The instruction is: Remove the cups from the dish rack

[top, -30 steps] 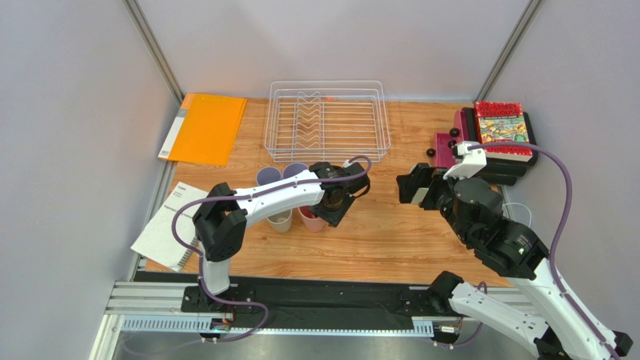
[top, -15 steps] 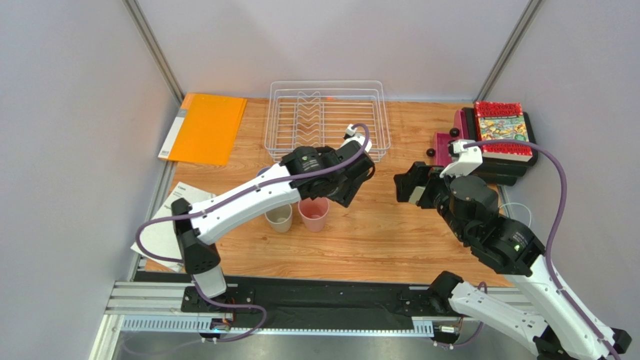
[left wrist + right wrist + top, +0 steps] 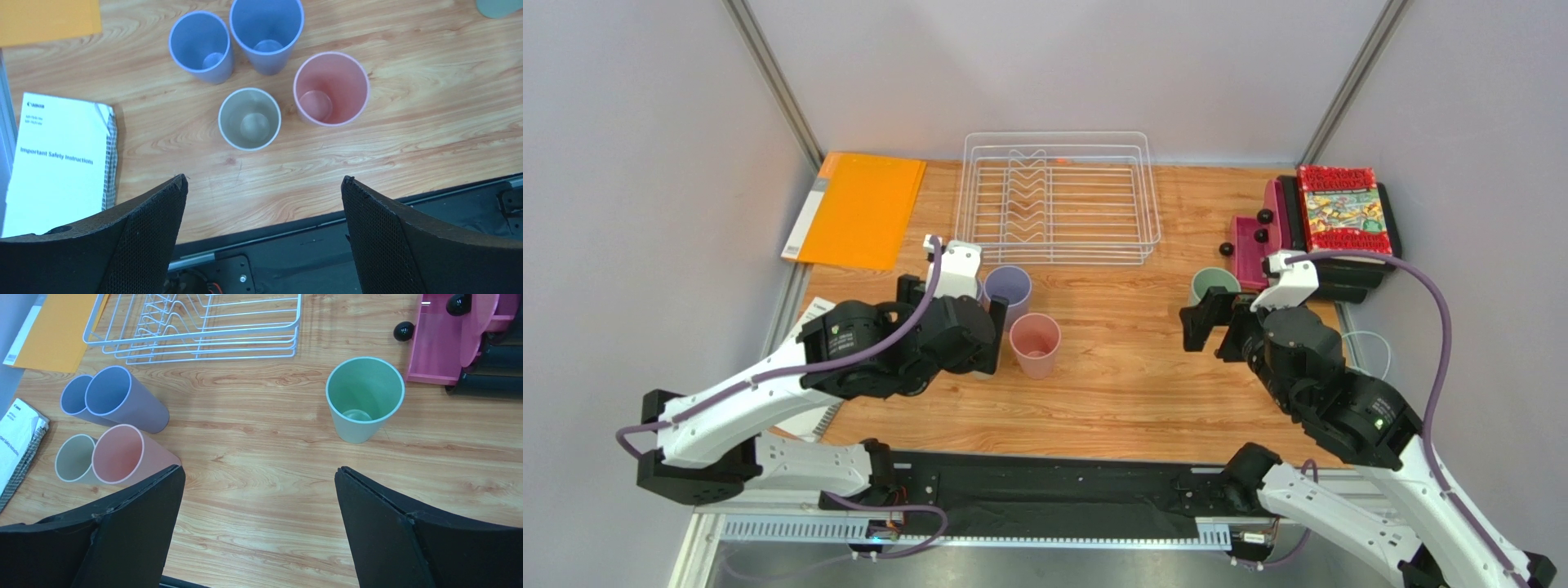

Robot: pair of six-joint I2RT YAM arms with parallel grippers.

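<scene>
Nearest the arms, the left gripper (image 3: 264, 179) hangs above the near part of the light wooden table (image 3: 1136, 368). Its two black fingers are spread wide apart with nothing between them. The right gripper (image 3: 258, 470) is over the right side of the table, and its fingers are likewise spread wide and hold nothing.

At the near left edge lies a white printed safety booklet (image 3: 58, 159), flat on the wood.

Just beyond the left gripper, four small plastic tumblers stand upright in a tight cluster, mouths up. The beige tumbler (image 3: 250, 119) is nearest, with the pink tumbler (image 3: 331, 89) just beside it on the right. Behind these are two lavender tumblers (image 3: 201, 44) (image 3: 267, 30), side by side and very close together.

Well apart from that cluster, on the right side of the table, the sage green tumbler (image 3: 364, 395) stands upright by itself, just in front of the right gripper. Near it, farther right, is a pink plastic tray with black knobs (image 3: 1257, 239).

Farther back, at the middle of the table's far edge, sits the white wire dish rack (image 3: 1059, 196) with its row of upright prongs. All five tumblers are on the wood in front of it.

A flat orange folder (image 3: 857, 208) lies at the far left. A red-covered book (image 3: 1342, 208) rests on a black object at the far right.
</scene>
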